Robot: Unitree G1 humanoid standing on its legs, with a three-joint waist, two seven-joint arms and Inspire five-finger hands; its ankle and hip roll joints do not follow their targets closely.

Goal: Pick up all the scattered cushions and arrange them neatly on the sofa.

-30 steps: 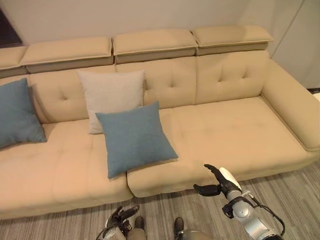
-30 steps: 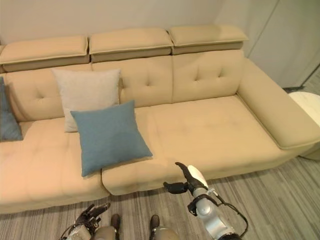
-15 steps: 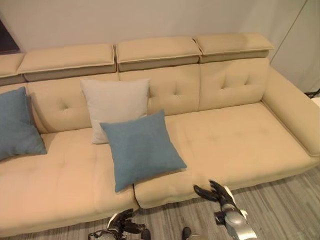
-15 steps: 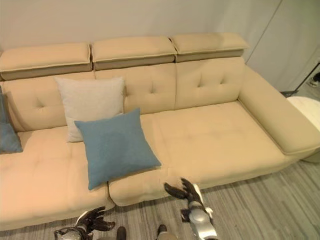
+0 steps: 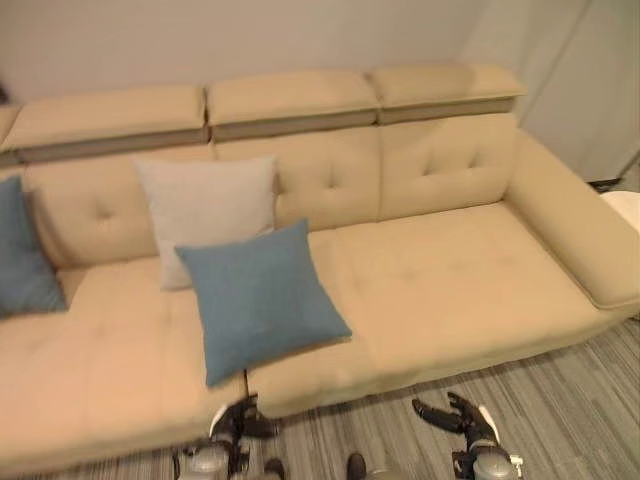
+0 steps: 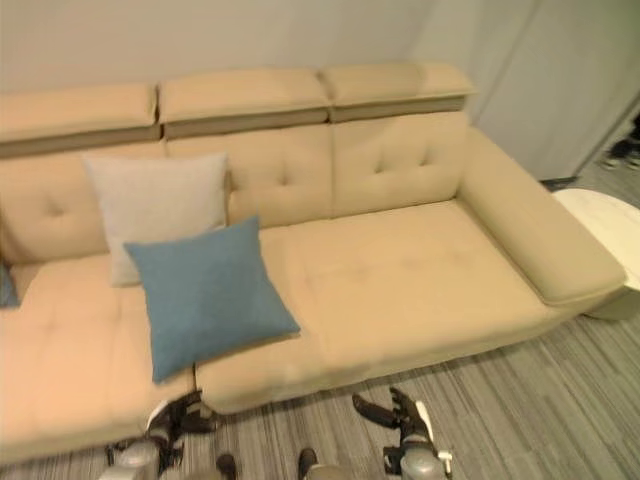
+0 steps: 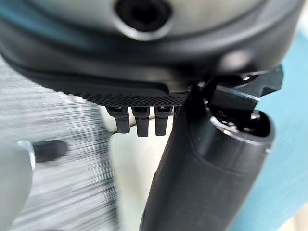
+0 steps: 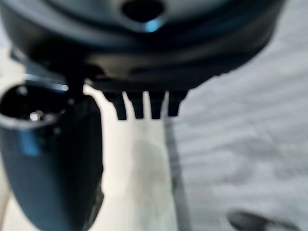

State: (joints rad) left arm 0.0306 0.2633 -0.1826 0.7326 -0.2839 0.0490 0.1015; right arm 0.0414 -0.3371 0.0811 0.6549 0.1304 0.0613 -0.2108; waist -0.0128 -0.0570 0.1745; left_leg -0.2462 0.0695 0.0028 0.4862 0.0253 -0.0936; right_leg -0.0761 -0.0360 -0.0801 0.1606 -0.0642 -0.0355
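A blue cushion (image 5: 262, 300) leans tilted on the beige sofa (image 5: 470, 270), near the seat's front edge. Behind it a cream cushion (image 5: 207, 215) stands against the backrest. Another blue cushion (image 5: 22, 250) rests at the sofa's far left. My left hand (image 5: 235, 420) hangs low in front of the sofa, just below the blue cushion, open and holding nothing. My right hand (image 5: 455, 415) is low over the floor in front of the sofa's right seat, fingers spread and empty. In the wrist views the left hand's fingers (image 7: 137, 120) and the right hand's fingers (image 8: 144, 107) hold nothing.
The sofa's right seat and its armrest (image 6: 545, 240) are bare. A white round table (image 6: 605, 215) stands just past the armrest. Grey striped carpet (image 5: 570, 400) runs in front of the sofa.
My right hand has dropped from the sofa's front edge down towards the floor and drawn back. The head view has shifted, so the sofa sits slightly differently in the picture. The cushions have not moved.
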